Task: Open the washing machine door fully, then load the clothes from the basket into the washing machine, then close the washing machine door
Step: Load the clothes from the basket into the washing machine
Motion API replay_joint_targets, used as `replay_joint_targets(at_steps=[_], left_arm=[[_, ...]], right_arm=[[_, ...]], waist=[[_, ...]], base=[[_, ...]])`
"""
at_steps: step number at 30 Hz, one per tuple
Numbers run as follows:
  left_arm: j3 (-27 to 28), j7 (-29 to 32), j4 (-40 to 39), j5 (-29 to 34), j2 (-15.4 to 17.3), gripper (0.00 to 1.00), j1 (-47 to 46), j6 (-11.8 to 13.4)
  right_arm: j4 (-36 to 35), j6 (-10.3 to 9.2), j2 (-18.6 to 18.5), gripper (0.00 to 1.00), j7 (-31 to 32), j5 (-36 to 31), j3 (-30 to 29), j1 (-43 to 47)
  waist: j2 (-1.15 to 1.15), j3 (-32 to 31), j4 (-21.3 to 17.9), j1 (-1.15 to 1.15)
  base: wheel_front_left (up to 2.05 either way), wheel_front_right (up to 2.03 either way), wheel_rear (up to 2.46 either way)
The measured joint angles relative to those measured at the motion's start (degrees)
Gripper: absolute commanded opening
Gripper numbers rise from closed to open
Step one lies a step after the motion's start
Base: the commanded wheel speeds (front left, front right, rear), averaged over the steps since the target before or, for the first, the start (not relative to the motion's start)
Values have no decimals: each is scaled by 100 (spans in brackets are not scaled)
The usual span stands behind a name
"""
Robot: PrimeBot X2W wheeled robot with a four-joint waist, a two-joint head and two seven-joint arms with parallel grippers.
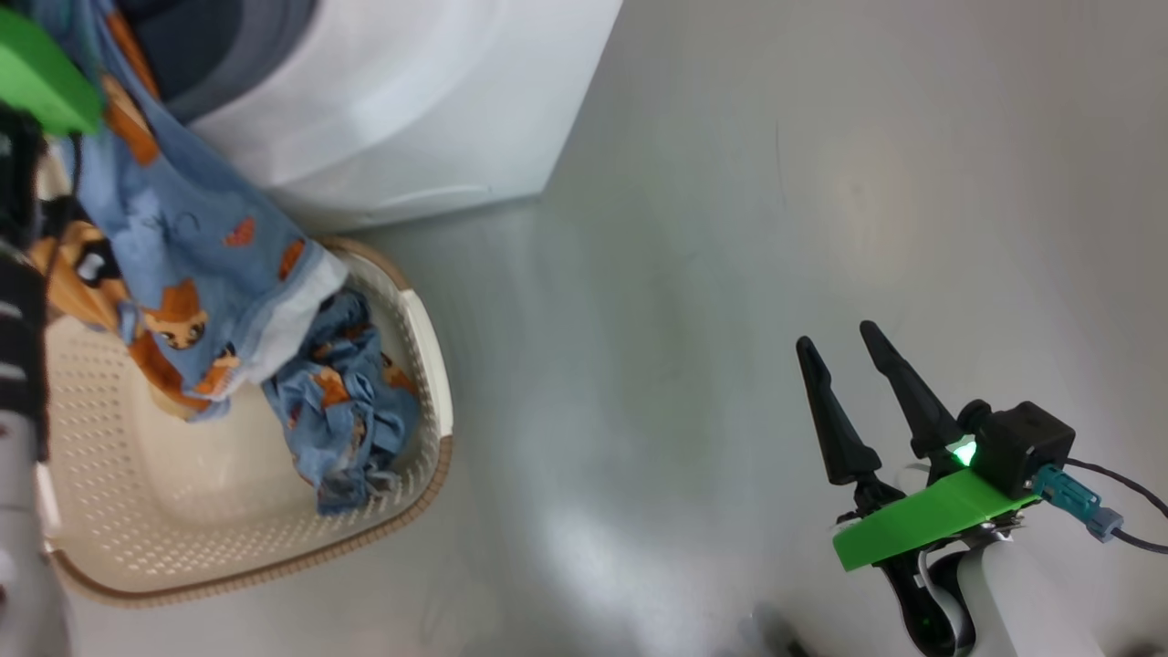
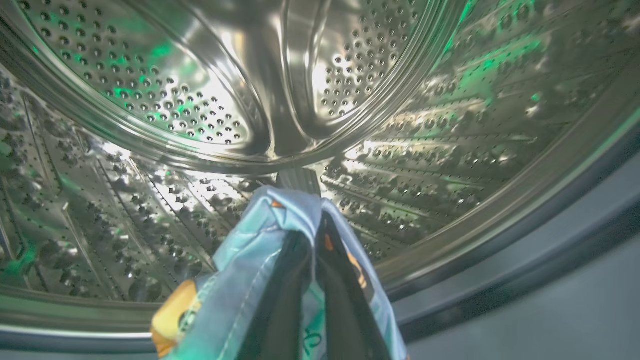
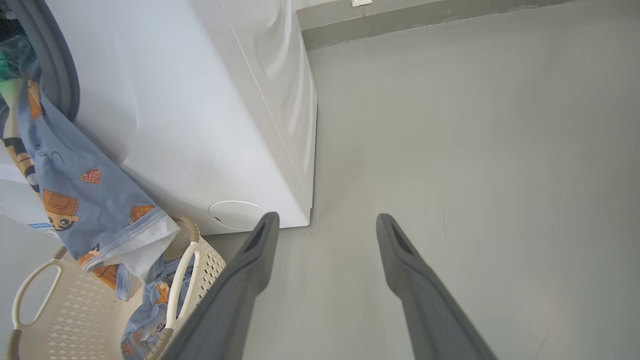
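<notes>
Sitting top-left in head view: washing machine (image 1: 411,109), white front, mouth open. Left wrist cam looks straight into the perforated steel drum (image 2: 200,100), w/ grey gasket (image 2: 550,220) ringing it. Grey floor (image 1: 730,228) runs out on robot's right of the machine. Basket (image 1: 433,365) is on the floor just in front of the machine; touching or not, can't tell. Held garment (image 1: 192,246) is light blue w/ orange print: top end at the drum mouth, rest draped down the machine front, lower hem hanging into the basket. 2nd garment (image 1: 351,411) is crumpled in the basket's right side. Left gripper (image 2: 311,235) is at the drum mouth, fingers together, clamped on the held garment's top fold. Right gripper (image 1: 835,334) is well apart from the basket, over bare floor, fingers spread.
</notes>
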Motion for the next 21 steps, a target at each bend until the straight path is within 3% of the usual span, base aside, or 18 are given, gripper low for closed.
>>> replay_joint_targets(at_steps=[10,21], left_arm=[[-231,325,800,116,54,0,-838,69],[-502,-795,934,467,96,0,-1562,361]], right_arm=[[-20,0,46,100,0,0,12,-125],[-27,0,49,100,0,1,222,-127]], waist=[[0,648,-9,0],[0,985,90,1]], base=[[0,0,0],[0,0,0]])
